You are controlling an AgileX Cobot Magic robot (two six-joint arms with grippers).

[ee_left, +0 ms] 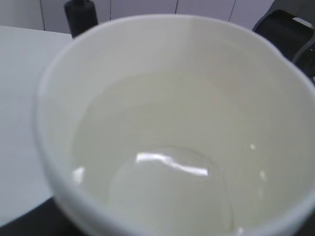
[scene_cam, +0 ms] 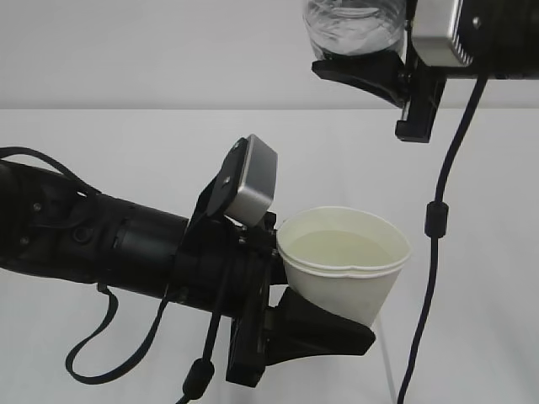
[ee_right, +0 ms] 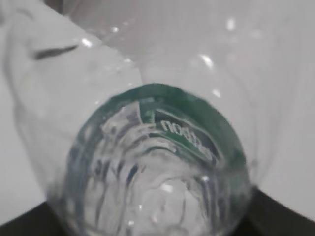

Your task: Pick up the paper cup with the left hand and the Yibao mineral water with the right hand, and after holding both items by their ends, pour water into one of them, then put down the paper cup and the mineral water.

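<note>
We've got the left pincer (scene_cam: 324, 311) clamped on the paper cup (scene_cam: 345, 265), upright w/ water inside, held off the surface (scene_cam: 488, 210). Right pincer (scene_cam: 370, 71) clamps the Yibao mineral water (scene_cam: 354, 25) well above, prob. so nothing spills.

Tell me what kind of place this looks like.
Probably a lab or office test bench: a bare white table, a plain wall behind it, pale cabinet doors and a black chair beyond the paper cup.
</note>
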